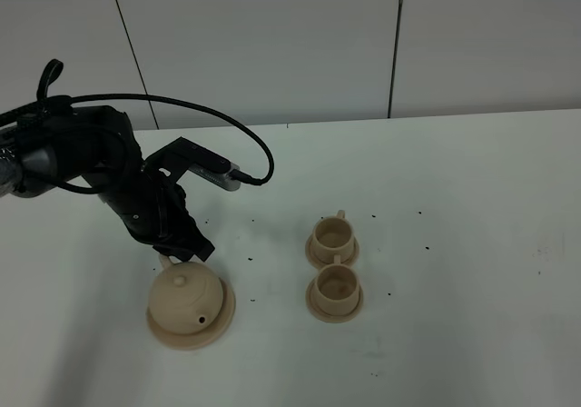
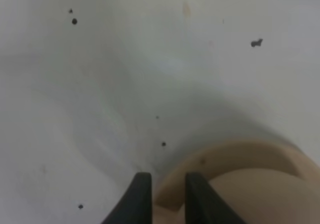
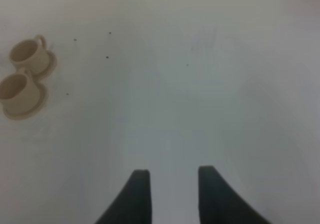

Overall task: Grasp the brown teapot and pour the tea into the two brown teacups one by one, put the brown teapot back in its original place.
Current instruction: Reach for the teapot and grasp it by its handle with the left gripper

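From the high camera I see the teapot, squat, round and pale tan with a knobbed lid, standing upright on its flat round saucer at the near left. Its short spout points toward the near edge and its loop handle toward the far side. To its right and well apart from it, the far teacup and the near teacup stand upright, one just behind the other. Both are small tan cylinders on matching small saucers, tiny handles turned to the far side.
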`<act>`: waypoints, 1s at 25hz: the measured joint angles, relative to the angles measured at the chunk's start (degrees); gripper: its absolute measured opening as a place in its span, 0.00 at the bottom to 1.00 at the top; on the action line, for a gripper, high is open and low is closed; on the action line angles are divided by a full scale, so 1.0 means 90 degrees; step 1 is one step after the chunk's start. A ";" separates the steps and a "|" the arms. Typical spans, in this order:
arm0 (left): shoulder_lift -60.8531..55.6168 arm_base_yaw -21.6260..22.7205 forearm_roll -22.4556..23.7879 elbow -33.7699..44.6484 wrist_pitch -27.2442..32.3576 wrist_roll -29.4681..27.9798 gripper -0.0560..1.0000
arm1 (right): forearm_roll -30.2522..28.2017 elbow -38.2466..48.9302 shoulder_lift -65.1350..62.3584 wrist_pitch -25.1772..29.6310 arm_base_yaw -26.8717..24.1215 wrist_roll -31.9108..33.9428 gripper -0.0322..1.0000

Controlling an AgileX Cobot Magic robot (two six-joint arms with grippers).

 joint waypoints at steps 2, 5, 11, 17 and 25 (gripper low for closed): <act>0.0000 0.0000 0.0000 0.0000 0.0012 -0.0007 0.28 | 0.0000 0.0000 0.0000 0.0000 0.0000 0.0000 0.26; 0.0000 0.0000 0.0000 0.0000 -0.0073 -0.0103 0.28 | 0.0000 0.0000 0.0000 0.0000 0.0000 0.0000 0.26; 0.0000 0.0000 0.0029 0.0000 -0.0215 -0.0193 0.28 | 0.0000 0.0000 0.0000 0.0000 0.0000 0.0000 0.26; 0.0000 0.0000 0.0601 0.0000 -0.0202 -0.0467 0.28 | 0.0006 0.0000 0.0000 0.0000 0.0000 0.0000 0.26; 0.0000 0.0000 0.0782 0.0000 -0.0058 -0.0573 0.28 | 0.0006 0.0000 0.0000 0.0000 0.0000 0.0000 0.26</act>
